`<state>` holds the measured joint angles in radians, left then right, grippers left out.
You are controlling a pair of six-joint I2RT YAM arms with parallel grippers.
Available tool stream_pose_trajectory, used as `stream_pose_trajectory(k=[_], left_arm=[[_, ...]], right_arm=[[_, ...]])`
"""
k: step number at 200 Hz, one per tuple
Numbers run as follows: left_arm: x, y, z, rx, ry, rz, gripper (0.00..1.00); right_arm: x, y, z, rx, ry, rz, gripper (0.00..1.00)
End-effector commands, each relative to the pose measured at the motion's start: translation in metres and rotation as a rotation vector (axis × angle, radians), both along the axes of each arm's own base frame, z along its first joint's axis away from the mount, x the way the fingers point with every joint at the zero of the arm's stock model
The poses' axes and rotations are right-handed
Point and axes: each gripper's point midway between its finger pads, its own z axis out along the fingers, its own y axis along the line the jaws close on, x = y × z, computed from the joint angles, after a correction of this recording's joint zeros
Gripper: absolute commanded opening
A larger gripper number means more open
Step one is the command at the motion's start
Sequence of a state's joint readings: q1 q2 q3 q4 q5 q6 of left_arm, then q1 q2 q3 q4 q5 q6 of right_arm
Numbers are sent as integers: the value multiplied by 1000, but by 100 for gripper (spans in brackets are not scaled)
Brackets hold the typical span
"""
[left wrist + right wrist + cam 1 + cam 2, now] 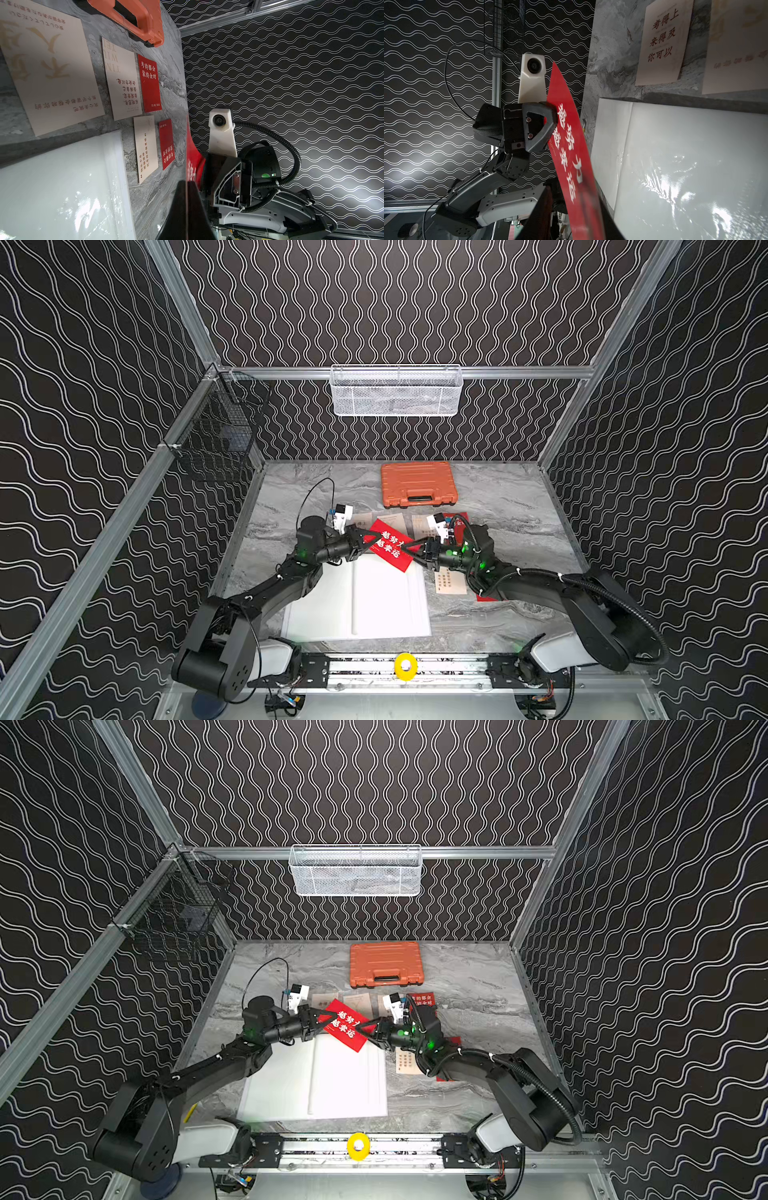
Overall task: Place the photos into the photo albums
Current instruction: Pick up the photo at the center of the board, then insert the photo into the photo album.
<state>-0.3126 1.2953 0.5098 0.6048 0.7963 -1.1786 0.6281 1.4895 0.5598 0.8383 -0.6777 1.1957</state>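
The red card (390, 545) with white characters is hanging tilted over the far edge of the open white album (374, 605), with the left gripper (371, 540) pinching its left end tight. The right gripper (409, 552) is straddling the opposite corner, but it is not clamping yet. The right wrist view is showing the card's printed face, while the left wrist view is showing only its bowed edge.

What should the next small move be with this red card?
Probably close the right gripper fully on the free end of the red card. The left gripper pinches the other end, the card hangs over the open photo album, and the right jaws straddle its edge.
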Motion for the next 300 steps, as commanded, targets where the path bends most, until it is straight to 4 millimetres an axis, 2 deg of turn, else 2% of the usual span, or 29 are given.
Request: stream_pose_trajectory(k=[1,23,55,67,82,108,119,143,170,195,238,262,267,300], left_arm=[[2,1,4,-10,-25,11,0],[2,2,1,0,-22,15,0],[-1,3,-4,39,-11,10,0],[-2,4,-5,56,-11,5,5],[-4,5,-5,80,-10,1,17],[-10,15,-17,223,18,4,60],[-13,26,-24,341,26,15,67],[-19,56,-40,553,69,61,67],[-25,79,-60,636,149,97,64],[-32,100,-80,699,232,143,62],[-31,125,-98,702,288,226,61],[-32,137,-114,678,337,256,61],[-32,139,-116,677,343,263,61],[-33,158,-127,674,378,317,60]], right_arm=[[6,7,20,65,-40,-14,30],[7,11,20,75,-28,-14,22],[9,8,15,46,-16,-30,3],[9,7,14,31,-17,-36,0],[7,6,10,8,-10,-36,0],[5,-1,5,-51,-10,-48,0],[4,-6,-2,-123,-8,-63,0],[3,-19,-6,-268,-41,-98,0],[-1,-20,-6,-340,-61,-84,0],[-8,-3,-12,-428,-78,-47,0],[-17,35,-28,-537,-105,24,0],[-20,48,-44,-602,-103,58,0],[-16,56,-35,-591,-119,57,0],[-12,65,-47,-632,-109,70,0]])
